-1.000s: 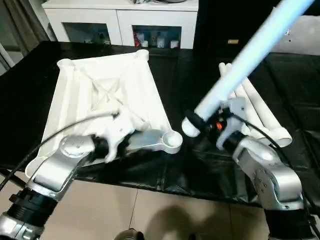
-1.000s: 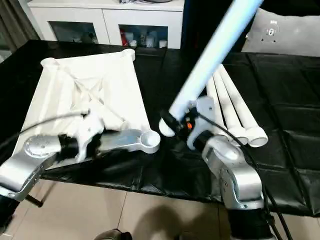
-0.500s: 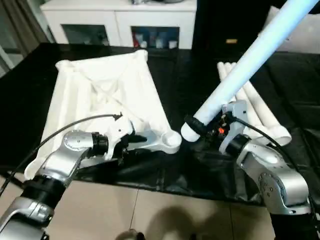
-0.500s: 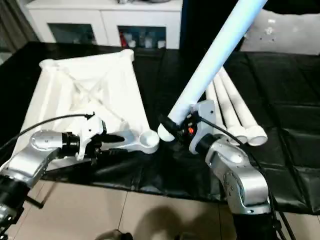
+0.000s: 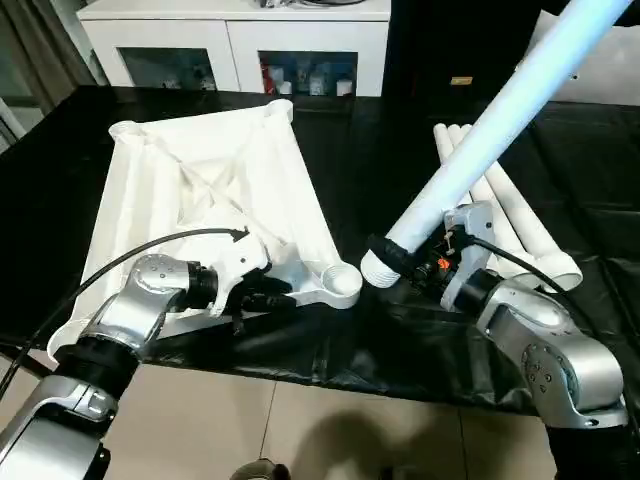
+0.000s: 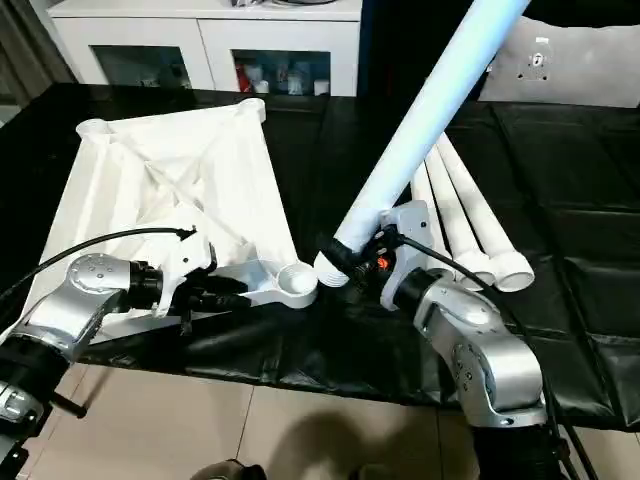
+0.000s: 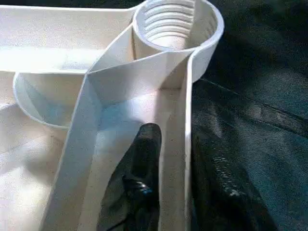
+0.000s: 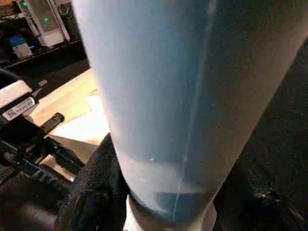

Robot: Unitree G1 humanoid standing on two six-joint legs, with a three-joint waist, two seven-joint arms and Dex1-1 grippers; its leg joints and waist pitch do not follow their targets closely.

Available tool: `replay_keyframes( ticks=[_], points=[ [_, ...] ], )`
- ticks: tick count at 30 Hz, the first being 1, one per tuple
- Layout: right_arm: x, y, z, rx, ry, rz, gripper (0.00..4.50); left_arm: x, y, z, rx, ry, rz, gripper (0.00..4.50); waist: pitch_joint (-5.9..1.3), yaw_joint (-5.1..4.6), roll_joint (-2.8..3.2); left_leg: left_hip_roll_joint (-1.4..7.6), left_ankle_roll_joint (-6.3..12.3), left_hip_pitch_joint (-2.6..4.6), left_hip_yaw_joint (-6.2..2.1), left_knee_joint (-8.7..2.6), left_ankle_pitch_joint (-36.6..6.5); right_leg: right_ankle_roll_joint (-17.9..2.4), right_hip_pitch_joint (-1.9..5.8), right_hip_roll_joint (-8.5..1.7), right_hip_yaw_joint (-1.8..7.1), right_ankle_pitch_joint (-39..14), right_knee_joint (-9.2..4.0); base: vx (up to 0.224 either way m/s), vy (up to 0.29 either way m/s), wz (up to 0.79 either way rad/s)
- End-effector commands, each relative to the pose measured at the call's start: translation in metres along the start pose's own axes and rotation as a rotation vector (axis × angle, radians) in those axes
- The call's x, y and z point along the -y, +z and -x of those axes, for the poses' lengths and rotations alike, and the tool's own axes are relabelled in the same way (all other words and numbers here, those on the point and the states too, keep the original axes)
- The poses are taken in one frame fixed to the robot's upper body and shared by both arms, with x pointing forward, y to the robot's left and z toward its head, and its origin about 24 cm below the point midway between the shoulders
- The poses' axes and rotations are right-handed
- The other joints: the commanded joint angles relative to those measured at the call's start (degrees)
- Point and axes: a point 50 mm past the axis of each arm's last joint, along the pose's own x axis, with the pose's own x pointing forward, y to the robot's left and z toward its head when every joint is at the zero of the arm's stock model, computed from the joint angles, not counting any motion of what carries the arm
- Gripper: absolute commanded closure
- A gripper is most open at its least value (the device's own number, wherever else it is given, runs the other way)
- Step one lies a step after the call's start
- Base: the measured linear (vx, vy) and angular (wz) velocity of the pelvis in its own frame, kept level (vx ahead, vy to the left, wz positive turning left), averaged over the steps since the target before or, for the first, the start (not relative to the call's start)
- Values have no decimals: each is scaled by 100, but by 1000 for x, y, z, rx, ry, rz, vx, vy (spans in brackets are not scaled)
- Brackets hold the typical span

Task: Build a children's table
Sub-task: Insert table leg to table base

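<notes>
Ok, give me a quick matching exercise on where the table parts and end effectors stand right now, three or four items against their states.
Things:
1. white ribbed square plastic table top
2. long white tapered tube leg in the air
3. three spare white tube legs
4. threaded round corner socket

States:
A. lying side by side on the black table cover
B. open and unfilled, just beside the raised leg's lower end
C. underside up, its near rim clamped by the left end effector
D. held slanted by the right end effector

Pairs: 1-C, 2-D, 3-A, 4-B
</notes>
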Motion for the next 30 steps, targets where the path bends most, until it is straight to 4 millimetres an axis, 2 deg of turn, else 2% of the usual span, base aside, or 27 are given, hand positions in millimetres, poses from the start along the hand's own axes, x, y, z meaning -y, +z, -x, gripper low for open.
replay_keyframes(
  ticks=[1, 5, 6, 11, 13, 15, 16, 17, 19, 20, 21, 23, 24, 25, 27, 30],
  points=[
    [-6, 9, -2, 22, 34, 24, 257, -1, -6, 1, -36, 1, 7, 387, -362, 2, -43, 418, 30, 137, -152, -507, -1306, -1348, 249, -431, 263, -1023, -413, 0, 0, 0],
    [-7, 9, -2, 18, 39, 24, 257, -1, -8, 2, -69, -15, -16, 405, -349, 5, -39, 417, 19, 145, -152, -514, -1388, -1282, 241, -439, 269, -1282, -443, 0, 0, 0],
    [-7, 9, -2, 18, 39, 24, 257, 0, -9, 1, -72, -18, -18, 422, -347, 4, -39, 420, 8, 148, -154, -518, -1413, -1269, 238, -439, 269, -1325, -445, 0, 0, 0],
    [-6, 10, -2, 25, 39, 23, 257, 3, -2, -4, -36, -67, -83, 446, -347, 2, -46, 429, -55, 154, -163, -533, -1531, -1198, 229, -448, 278, -1519, -462, 0, 0, 0],
    [-8, 12, -2, 23, 57, 27, 257, 12, 9, -14, 20, -150, -151, 450, -363, 7, -41, 436, -29, 158, -160, -533, -1420, -1224, 229, -440, 274, -1299, -451, 0, 0, 0],
    [-11, 12, -2, 16, 79, 32, 257, 21, 16, -24, 60, -208, -178, 450, -394, 32, -9, 442, 22, 169, -143, -519, -1216, -1299, 241, -434, 269, -896, -416, 0, 0, 0],
    [-12, 12, -2, 11, 90, 35, 257, 26, 21, -29, 85, -240, -196, 450, -399, 54, -31, 438, 100, 163, -130, -508, -1049, -1356, 252, -429, 265, -618, -400, 0, 0, 0],
    [-13, 12, -1, 10, 92, 36, 257, 27, 22, -31, 93, -248, -199, 450, -411, 95, -18, 438, 178, 165, -118, -490, -902, -1390, 254, -438, 263, -433, -382, 0, 0, 0],
    [-14, 12, -1, 6, 99, 39, 257, 31, 25, -37, 114, -267, -207, 450, -409, 129, -23, 435, 232, 175, -102, -483, -859, -1409, 244, -438, 261, -417, -395, 0, 0, 0],
    [-15, 11, -1, 1, 102, 40, 257, 34, 28, -44, 131, -275, -219, 450, -401, 159, -11, 436, 254, 168, -98, -481, -873, -1403, 245, -447, 263, -508, -399, 0, 0, 0],
    [-15, 10, 0, -5, 104, 42, 257, 34, 28, -47, 125, -270, -225, 450, -392, 176, -36, 436, 260, 164, -90, -484, -947, -1355, 248, -450, 263, -725, -427, 0, 0, 0],
    [-16, 9, 1, -20, 104, 45, 257, 31, 26, -49, 102, -242, -224, 450, -378, 212, -39, 439, 216, 173, -83, -496, -1107, -1237, 239, -462, 269, -1202, -468, 0, 0, 0],
    [-16, 8, 2, -31, 103, 47, 257, 28, 24, -49, 88, -217, -223, 450, -377, 220, -4, 441, 186, 174, -89, -501, -1164, -1185, 234, -461, 268, -1364, -476, 0, 0, 0],
    [-16, 7, 3, -44, 104, 49, 257, 25, 22, -48, 75, -187, -223, 450, -354, 221, -25, 437, 75, 188, -92, -525, -1405, -1024, 218, -460, 269, -1833, -525, 0, 0, 0],
    [-16, 5, 4, -60, 104, 50, 257, 21, 19, -46, 60, -146, -227, 450, -344, 202, -33, 442, -21, 185, -119, -555, -1572, -870, 223, -460, 268, -2118, -539, 0, 0, 0],
    [-16, 3, 5, -90, 102, 60, 257, 18, 15, -40, 42, -84, -245, 450, -352, 153, -36, 436, -80, 179, -135, -564, -1639, -808, 218, -462, 266, -2168, -548, 0, 0, 0]
  ],
)
